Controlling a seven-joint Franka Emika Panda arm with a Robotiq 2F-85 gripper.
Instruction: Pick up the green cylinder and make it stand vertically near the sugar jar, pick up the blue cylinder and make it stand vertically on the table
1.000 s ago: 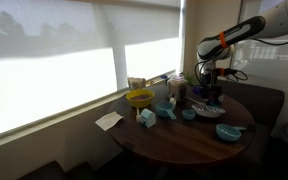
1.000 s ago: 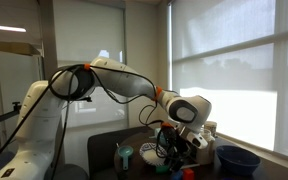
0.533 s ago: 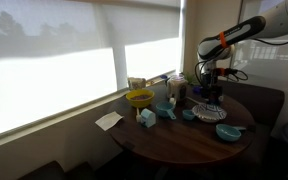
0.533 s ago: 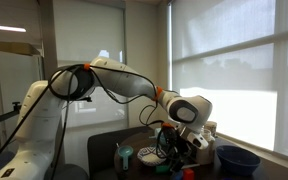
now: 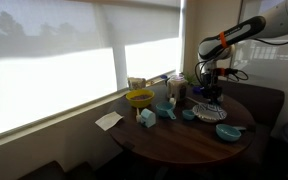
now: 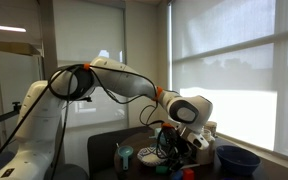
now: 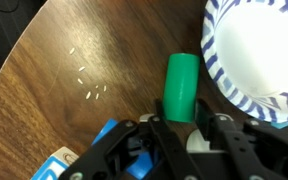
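Here, a round dark wooden table [image 7: 74, 110] carries a blue-striped white bowl [image 7: 259, 50]. Just beside the bowl, the robot's hand [image 7: 181, 125] seems clamped on one end of the green cylinder [image 7: 181, 80], which lies flat. This looks like the grasping step; next it needs lifting and turning upright.
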